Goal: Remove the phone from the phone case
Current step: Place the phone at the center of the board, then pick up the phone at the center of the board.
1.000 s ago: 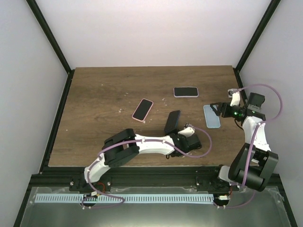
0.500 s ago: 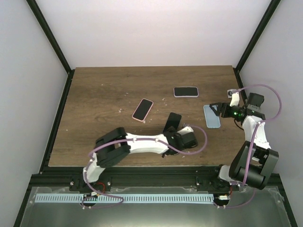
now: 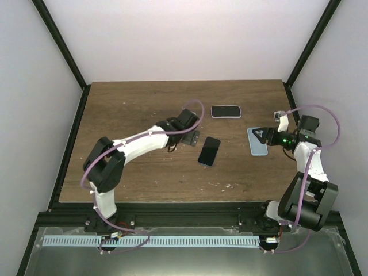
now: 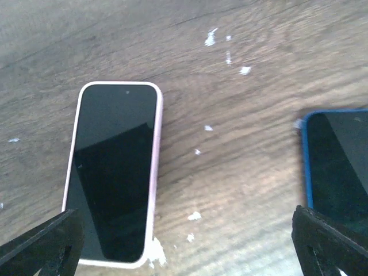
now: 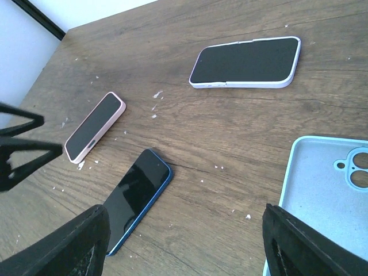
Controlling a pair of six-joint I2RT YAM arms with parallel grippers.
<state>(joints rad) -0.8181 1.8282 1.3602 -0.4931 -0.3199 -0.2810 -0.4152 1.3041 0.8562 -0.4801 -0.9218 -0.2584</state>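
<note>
1. The left pincer (image 4: 184,236) hangs spread wide and empty over the wooden surface (image 3: 126,109), its tips in the wrist view's lower corners.
2. Below it, a pink-cased phone (image 4: 114,172) lies flat at lower left.
3. The blue phone (image 4: 339,167) lies face up at the right edge, apart from the pink one.
4. The right pincer (image 5: 185,230) is also open, holding nothing, high over the empty light-blue case (image 5: 322,190) at lower right.
5. A lavender-cased phone (image 5: 246,62) lies at top centre.
</note>
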